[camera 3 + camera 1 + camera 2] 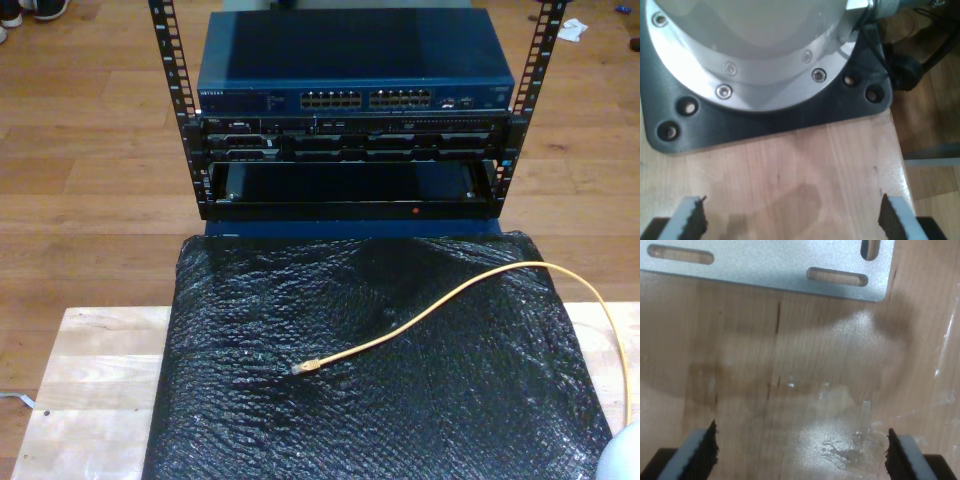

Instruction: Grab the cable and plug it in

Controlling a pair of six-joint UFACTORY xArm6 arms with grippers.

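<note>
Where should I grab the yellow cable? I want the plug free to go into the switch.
Grip the cable just behind its clear plug, coming straight down from above. It lies flat on the black bubble wrap, running straight there, so jaws set across it should pinch cleanly and leave the plug tip sticking out. Both grippers are open over bare wood.

Three cameras, two close and one high.
The exterior view looks down over the black mat (370, 390) toward the rack (350, 120); both wrist views stare closely down at the wooden tabletop (790, 170).

Lab: server rack (350, 120) beyond wooden bench (90, 390).
</note>
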